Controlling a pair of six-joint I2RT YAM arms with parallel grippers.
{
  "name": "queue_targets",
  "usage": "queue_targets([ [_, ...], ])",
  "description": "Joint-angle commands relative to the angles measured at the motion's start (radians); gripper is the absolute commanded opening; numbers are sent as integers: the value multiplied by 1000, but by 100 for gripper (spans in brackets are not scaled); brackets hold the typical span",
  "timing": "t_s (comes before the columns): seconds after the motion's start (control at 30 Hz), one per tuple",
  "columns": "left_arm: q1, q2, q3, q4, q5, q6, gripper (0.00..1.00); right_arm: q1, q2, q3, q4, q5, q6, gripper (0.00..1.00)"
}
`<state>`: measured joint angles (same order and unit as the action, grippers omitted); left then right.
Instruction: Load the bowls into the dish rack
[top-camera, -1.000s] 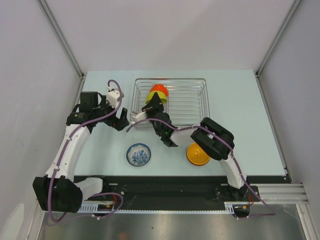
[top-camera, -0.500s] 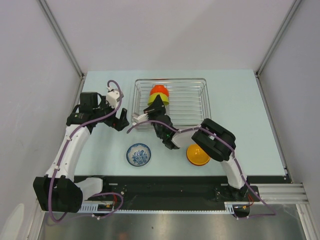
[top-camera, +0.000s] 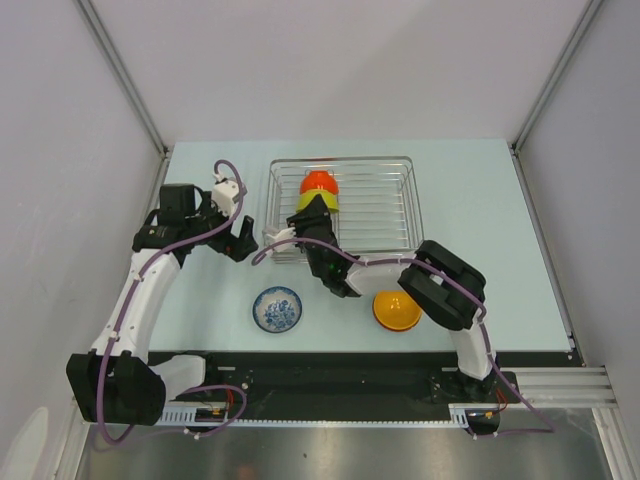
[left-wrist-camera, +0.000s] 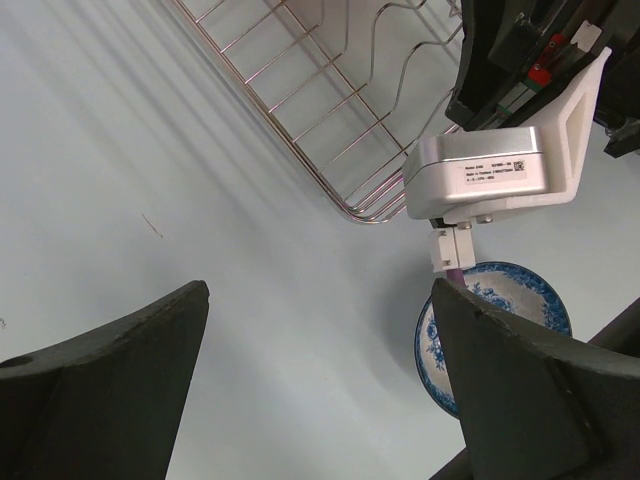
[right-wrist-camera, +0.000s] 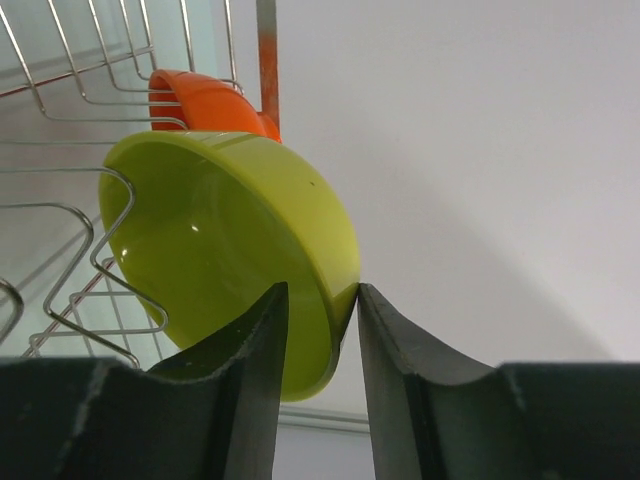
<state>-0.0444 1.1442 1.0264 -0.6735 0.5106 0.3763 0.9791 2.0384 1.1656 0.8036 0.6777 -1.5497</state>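
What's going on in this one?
The right gripper is in the dish rack, fingers either side of the green bowl at its rim, jaws wider than the rim, so not clamped. The bowl stands on edge in the rack, beside an orange bowl. The left gripper hangs open over the table next to the rack, holding nothing. A blue patterned bowl and a yellow bowl sit on the table, not yet loaded.
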Motion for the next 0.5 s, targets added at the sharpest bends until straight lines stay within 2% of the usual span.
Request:
queue_targets([
  [0.0,12,-24,-5,25,37,16,99,4,-44,43,-214,19,118,41],
  [0.3,15,-24,-3,25,40,16,99,12,-83,121,-483,5,243,53],
  [0.47,17,-24,-3,23,46,13,99,13,-92,146,-603,-7,293,54],
])
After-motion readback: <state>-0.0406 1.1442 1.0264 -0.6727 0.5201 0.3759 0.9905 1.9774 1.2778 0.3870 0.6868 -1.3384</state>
